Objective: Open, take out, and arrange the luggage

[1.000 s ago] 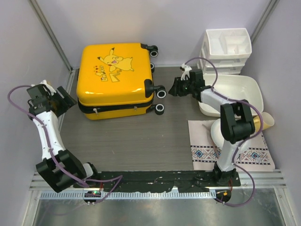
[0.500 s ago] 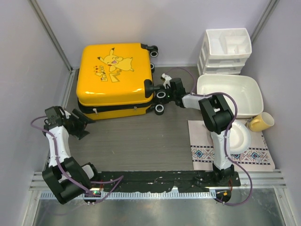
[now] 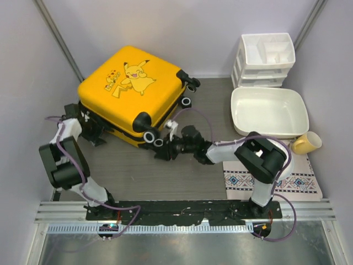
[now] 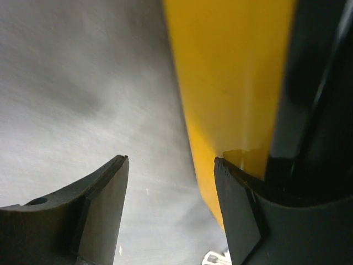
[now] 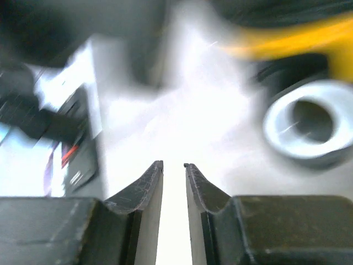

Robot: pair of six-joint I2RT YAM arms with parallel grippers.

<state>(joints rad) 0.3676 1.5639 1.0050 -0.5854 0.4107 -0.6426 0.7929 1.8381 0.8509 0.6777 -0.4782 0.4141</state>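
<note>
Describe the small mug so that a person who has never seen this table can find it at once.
Look at the right side of the table, where a large white basin lies next to a white drawer organizer. At the basin's near right corner sits the mug. It is the only pale yellow thing among these white neighbours.

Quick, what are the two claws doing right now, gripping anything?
Left claw: open, empty, beside the yellow suitcase.
Right claw: barely open, holding nothing.
</note>
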